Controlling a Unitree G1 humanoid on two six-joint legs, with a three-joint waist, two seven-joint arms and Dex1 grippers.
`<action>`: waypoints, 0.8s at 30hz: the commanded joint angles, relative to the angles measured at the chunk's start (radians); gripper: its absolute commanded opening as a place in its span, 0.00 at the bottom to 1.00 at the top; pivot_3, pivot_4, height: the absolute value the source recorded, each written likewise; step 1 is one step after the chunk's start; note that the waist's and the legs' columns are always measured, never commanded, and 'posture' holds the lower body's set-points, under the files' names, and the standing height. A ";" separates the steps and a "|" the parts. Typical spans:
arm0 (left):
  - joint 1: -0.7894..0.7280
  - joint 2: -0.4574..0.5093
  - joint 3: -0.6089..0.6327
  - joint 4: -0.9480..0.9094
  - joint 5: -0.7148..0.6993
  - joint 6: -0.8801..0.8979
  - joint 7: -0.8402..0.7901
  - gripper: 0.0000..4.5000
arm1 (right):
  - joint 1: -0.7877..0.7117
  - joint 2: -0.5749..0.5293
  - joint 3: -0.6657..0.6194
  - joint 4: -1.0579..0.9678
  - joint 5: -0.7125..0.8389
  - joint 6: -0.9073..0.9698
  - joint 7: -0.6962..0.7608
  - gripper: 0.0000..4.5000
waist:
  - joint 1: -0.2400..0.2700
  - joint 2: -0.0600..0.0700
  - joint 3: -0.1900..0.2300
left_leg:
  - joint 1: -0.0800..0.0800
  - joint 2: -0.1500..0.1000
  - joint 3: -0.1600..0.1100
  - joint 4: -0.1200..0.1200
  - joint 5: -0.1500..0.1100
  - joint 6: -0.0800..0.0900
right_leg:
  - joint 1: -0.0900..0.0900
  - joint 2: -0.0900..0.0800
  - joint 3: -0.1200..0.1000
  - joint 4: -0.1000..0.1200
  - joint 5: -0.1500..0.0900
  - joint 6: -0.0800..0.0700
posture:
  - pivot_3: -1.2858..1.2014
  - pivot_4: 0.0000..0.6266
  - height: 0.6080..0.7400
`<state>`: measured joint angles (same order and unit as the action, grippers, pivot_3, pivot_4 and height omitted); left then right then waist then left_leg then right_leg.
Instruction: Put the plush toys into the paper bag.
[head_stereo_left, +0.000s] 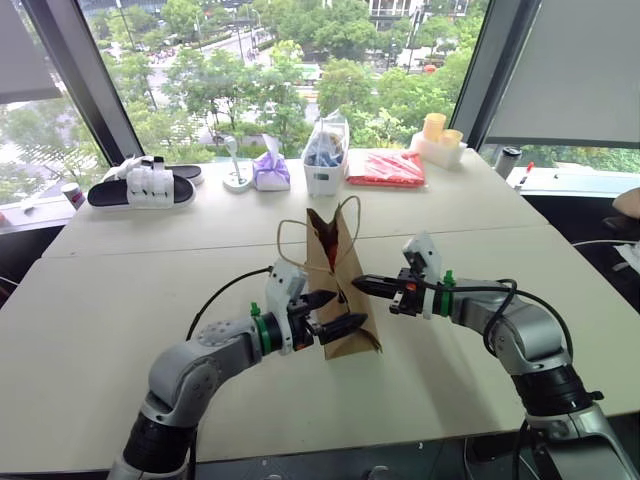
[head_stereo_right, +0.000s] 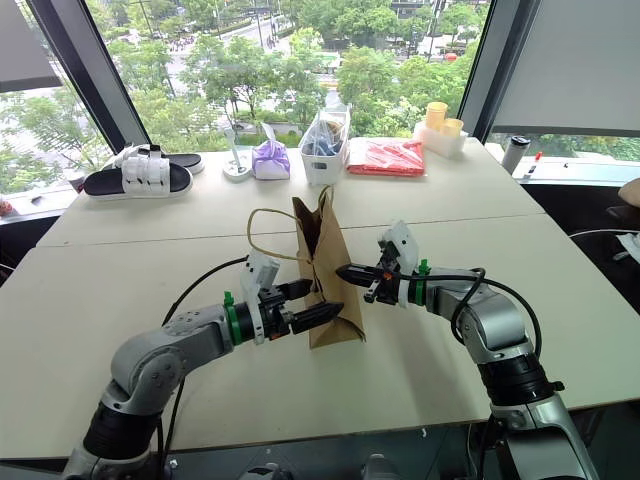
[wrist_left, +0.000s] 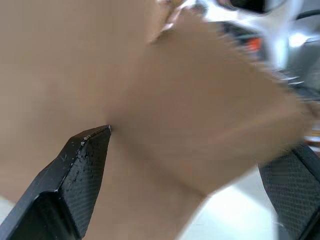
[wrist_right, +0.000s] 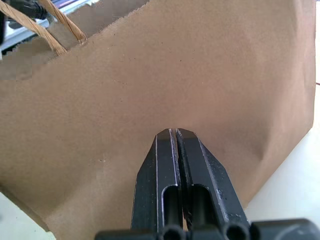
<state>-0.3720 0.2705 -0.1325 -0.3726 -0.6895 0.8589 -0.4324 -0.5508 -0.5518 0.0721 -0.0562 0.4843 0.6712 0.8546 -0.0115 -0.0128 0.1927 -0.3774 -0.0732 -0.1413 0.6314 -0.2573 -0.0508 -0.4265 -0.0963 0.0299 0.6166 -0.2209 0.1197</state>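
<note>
Paper bag (head_stereo_left: 335, 285): brown kraft, stood upright near the middle of the white table (head_stereo_left: 120, 330), mouth open at the top, thin tan string handles (head_stereo_left: 292, 240) looped to its left side and above the mouth. Something red and dark glimpsed inside the mouth; could not tell what.

Left gripper (head_stereo_left: 328, 313): on the left side of the paper bag, low against its wall, black fingers spread wide, one above the other. In the left wrist view one fingertip (wrist_left: 92, 145) touched the brown paper; other finger (wrist_left: 295, 185) stood clear past the bag's edge. Held nothing.

Right gripper (head_stereo_left: 360, 285): on the right side of the paper bag, fingers pressed together with no gap, tips at the bag's wall about mid-height. In the right wrist view tips (wrist_right: 175, 135) lay against the paper; whether any paper was pinched could not be told.

Beyond the paper bag, along the far table edge: black sandal with white straps (head_stereo_left: 140, 187), purple tied pouch (head_stereo_left: 270, 170), clear bag of blue items (head_stereo_left: 325, 150), red packet (head_stereo_left: 387, 168), yellow cups on a white tray (head_stereo_left: 440, 140).
</note>
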 joint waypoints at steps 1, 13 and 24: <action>-0.015 -0.065 -0.008 -0.041 0.042 -0.012 0.100 1.00 | -0.001 0.007 -0.008 -0.061 0.009 0.006 -0.004 0.02 | 0.001 0.000 0.000 | 0.000 0.000 0.000 0.000 0.000 0.000 | 0.000 0.000 0.000 0.000 0.000 0.000 | 0.52 0.24 1.00; -0.001 -0.156 0.018 -0.082 0.067 -0.012 0.200 1.00 | 0.004 0.016 0.001 -0.084 0.006 0.033 -0.019 0.02 | 0.000 0.000 0.000 | 0.000 0.000 0.000 0.000 0.000 0.000 | 0.000 0.000 0.000 0.000 0.000 0.000 | 0.52 0.24 1.00; 0.001 -0.124 0.037 -0.106 0.071 0.025 0.213 0.95 | 0.016 0.020 -0.006 -0.102 0.007 0.041 -0.031 0.00 | 0.000 0.000 0.000 | 0.000 0.000 0.000 0.000 0.000 0.000 | 0.000 0.000 0.000 0.000 0.000 0.000 | 0.52 0.24 1.00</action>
<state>-0.3642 0.1441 -0.0948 -0.4360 -0.6205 0.8864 -0.2144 -0.5315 -0.5382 0.0721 -0.1147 0.4850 0.7141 0.8264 -0.0110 -0.0129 0.1927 -0.3773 -0.0735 -0.1413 0.6318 -0.2573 -0.0508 -0.4262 -0.0962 0.0299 0.6167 -0.2207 0.1199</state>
